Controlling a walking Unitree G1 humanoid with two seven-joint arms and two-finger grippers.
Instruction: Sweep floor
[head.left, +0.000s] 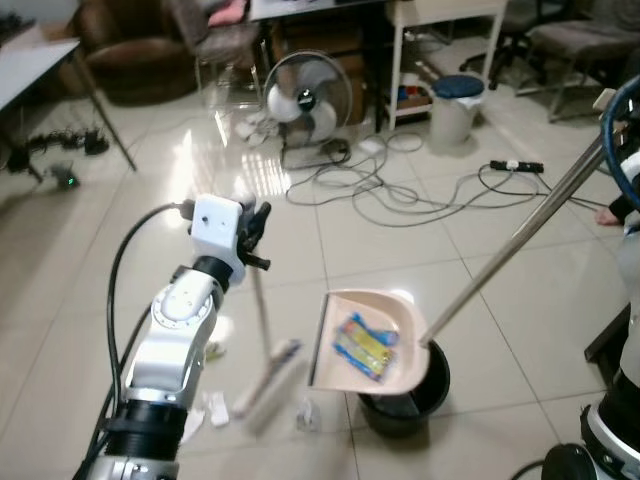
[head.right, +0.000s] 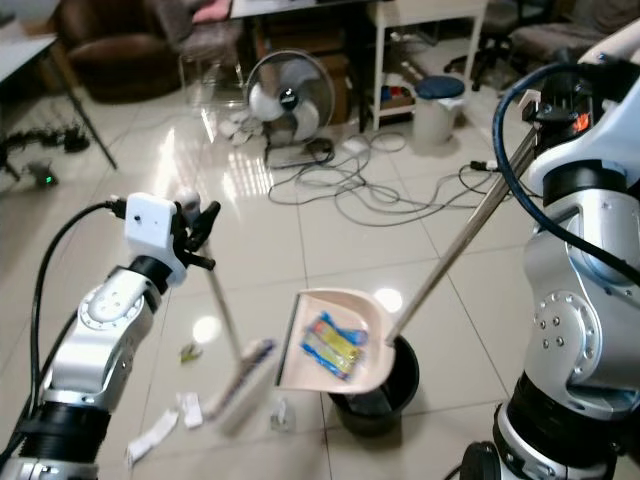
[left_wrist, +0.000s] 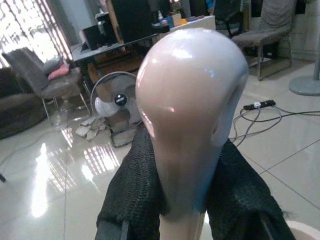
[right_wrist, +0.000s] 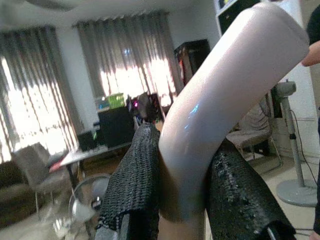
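Glossy pale tile floor (head.left: 400, 240) reflects window light, with a standing fan (head.left: 307, 100) and tangled cables (head.left: 400, 195) at its far side, a brown armchair (head.left: 135, 55) and grey chair (head.left: 215, 40) beyond, a white shelf unit (head.left: 440, 50), and curtained bright windows (right_wrist: 60, 100) behind a dark desk (right_wrist: 95, 150)

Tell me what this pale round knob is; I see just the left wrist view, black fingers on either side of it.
Observer: It's the top of a broom; the left gripper holds its handle.
Operator: Is anything swept up yet?
Observer: Yes, blue and yellow wrappers lie in a beige dustpan, tilted over a black bin.
Operator: Who holds the dustpan?
Observer: The right gripper, clamped on its long handle.
Operator: Any litter left?
Observer: White paper scraps beside the broom head.
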